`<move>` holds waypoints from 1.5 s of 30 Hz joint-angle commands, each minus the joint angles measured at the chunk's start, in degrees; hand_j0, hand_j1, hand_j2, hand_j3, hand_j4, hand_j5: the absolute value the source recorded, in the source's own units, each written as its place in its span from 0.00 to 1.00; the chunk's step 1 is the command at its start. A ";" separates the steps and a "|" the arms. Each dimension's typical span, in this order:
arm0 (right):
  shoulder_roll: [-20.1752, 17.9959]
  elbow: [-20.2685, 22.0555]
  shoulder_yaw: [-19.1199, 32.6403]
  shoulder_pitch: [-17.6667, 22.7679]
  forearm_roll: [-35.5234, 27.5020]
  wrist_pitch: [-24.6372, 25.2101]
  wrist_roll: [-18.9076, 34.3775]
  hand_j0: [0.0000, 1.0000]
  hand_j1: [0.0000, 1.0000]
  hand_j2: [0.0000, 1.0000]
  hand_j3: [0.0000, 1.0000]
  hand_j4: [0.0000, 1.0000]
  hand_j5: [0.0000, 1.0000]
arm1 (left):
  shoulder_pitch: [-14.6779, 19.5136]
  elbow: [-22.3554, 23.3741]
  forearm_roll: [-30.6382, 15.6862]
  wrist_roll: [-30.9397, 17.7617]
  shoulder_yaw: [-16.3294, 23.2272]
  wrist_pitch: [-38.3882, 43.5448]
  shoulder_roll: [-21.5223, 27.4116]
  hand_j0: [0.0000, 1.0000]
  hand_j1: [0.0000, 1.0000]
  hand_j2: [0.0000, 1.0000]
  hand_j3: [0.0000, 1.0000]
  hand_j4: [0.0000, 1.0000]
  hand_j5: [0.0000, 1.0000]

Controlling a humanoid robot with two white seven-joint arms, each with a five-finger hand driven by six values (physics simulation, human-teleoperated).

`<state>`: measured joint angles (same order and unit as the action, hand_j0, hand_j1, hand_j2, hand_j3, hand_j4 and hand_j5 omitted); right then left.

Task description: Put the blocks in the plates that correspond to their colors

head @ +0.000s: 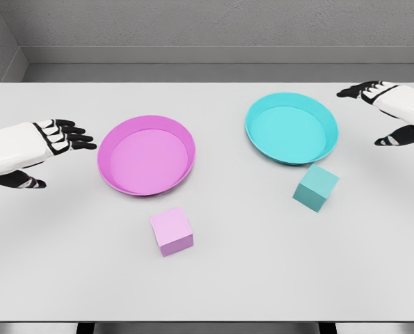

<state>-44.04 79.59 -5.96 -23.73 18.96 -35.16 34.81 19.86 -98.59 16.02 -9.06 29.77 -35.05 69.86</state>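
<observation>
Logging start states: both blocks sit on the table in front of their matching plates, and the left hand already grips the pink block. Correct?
Not quite. In the head view the left hand is open and holds nothing, left of the pink plate; the pink block lies untouched. The rest holds.

Two plates: pink plate (109,163), cyan plate (257,136). Two blocks: pink block (171,231), cyan block (316,188).
</observation>
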 commanded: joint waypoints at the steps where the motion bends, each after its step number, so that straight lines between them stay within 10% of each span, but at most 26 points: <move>1: 0.01 0.48 -0.02 0.00 -0.33 0.16 0.00 1.00 1.00 1.00 1.00 1.00 1.00 | 0.00 -0.02 -0.37 -0.09 0.02 0.05 -0.25 1.00 1.00 1.00 1.00 1.00 1.00; 10: 0.71 0.83 -0.99 0.00 0.81 0.16 -0.27 1.00 1.00 1.00 1.00 1.00 1.00 | 11.16 -2.39 -0.55 -3.25 16.54 0.05 -3.15 1.00 1.00 1.00 1.00 1.00 1.00; 12: 0.01 3.81 -8.97 -1.23 2.39 0.16 0.09 1.00 1.00 1.00 1.00 1.00 1.00 | 13.45 -2.39 -0.55 -4.30 19.71 0.05 -6.49 1.00 1.00 1.00 1.00 1.00 1.00; 18: -0.78 7.07 -19.62 -3.60 7.49 0.16 0.19 1.00 1.00 1.00 1.00 1.00 1.00 | 13.45 -2.39 -0.64 -4.48 20.15 0.05 -14.13 1.00 1.00 1.00 1.00 1.00 1.00; 24: -1.83 7.43 -19.80 -3.43 7.49 0.16 0.19 1.00 1.00 1.00 1.00 1.00 1.00 | 14.59 -2.39 -0.63 -7.47 23.05 0.05 -19.14 1.00 1.00 1.00 1.00 1.00 1.00; 30: -4.38 6.81 -13.20 -3.25 7.32 0.16 0.19 1.00 1.00 1.00 1.00 1.00 1.00 | 14.59 -2.39 -0.37 -9.23 23.75 0.05 -19.32 1.00 1.00 1.00 1.00 1.00 1.00; 34: -8.51 17.53 -20.32 -3.08 7.40 0.16 0.19 0.99 0.99 0.99 0.99 0.99 0.99 | 14.50 -2.39 -0.28 -9.23 23.75 0.05 -19.32 1.00 1.00 1.00 1.00 1.00 1.00; 45: -10.54 20.70 -26.12 -3.08 7.40 0.16 0.19 0.92 0.92 0.92 0.92 0.92 0.92 | 14.41 -2.39 3.23 -9.31 25.16 0.05 -20.37 1.00 1.00 1.00 1.00 1.00 1.00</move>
<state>-54.26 99.93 -31.36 -26.81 26.60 -35.14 35.02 34.28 -100.97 18.84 -18.39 54.52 -35.09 49.93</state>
